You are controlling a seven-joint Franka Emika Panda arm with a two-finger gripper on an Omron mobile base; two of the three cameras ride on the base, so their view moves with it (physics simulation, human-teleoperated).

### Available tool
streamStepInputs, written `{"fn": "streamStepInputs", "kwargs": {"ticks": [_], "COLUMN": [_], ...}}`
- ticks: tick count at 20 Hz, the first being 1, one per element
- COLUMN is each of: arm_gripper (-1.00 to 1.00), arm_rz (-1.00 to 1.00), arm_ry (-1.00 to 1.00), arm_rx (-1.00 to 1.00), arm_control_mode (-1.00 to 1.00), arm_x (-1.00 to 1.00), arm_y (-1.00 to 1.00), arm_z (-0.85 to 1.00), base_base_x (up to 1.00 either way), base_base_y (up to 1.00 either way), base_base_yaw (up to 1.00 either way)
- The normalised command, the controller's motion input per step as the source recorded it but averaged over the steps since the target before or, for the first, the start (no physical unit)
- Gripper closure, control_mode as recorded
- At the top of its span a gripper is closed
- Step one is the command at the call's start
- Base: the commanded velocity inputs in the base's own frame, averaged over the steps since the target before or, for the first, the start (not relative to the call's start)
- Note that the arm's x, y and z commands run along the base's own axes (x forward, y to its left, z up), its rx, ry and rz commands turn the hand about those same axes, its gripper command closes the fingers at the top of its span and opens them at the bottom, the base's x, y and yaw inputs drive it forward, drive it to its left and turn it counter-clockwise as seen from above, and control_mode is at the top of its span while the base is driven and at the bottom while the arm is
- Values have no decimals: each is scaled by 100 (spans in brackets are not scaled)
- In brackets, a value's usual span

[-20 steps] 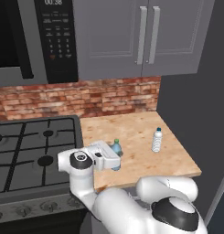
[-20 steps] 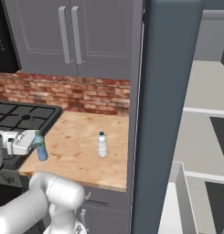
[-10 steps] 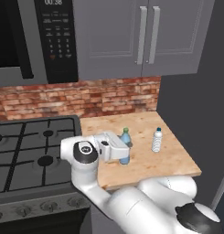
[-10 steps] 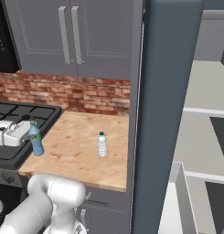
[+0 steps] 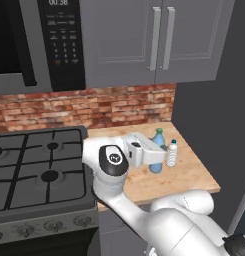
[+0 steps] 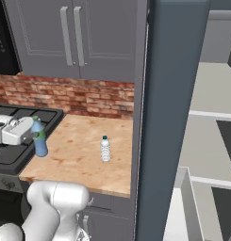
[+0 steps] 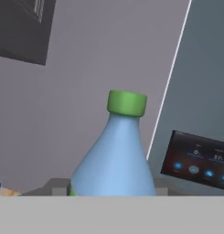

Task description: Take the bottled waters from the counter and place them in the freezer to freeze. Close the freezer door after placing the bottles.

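Blue-tinted bottle (image 5: 157, 152) sits pinched in my fingers (image 5: 155, 156) just beside the clear bottle (image 5: 171, 153) on the counter (image 5: 186, 175), so I judge neither frozen yet, with the freezer (image 6: 202, 141) open.

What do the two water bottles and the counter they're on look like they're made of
The blue bottle looks like smooth, tinted plastic with an opaque green cap, judging by its even matte sheen. The clear bottle seems to be pale, see-through ribbed plastic with a dark cap, though it is small here. The counter looks like light wood, a butcher-block top, going by its tan grain pattern.
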Motion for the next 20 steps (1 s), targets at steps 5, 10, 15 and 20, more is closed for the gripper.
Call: {"fn": "streamStepInputs", "kwargs": {"ticks": [5,10,15,20], "arm_gripper": [100,100,100,100], "arm_rz": [0,2,23,38], "arm_ry": [0,0,1,0], "arm_rx": [6,9,3,0], "arm_control_mode": [-100,-100,-100,-100], "arm_x": [-27,-25,-7,-11], "arm_y": [-67,-57,-23,-3], "arm_z": [49,28,6,0], "base_base_x": [0,0,0,0], "base_base_y": [0,0,0,0], "base_base_yaw": [0,0,0,0]}}
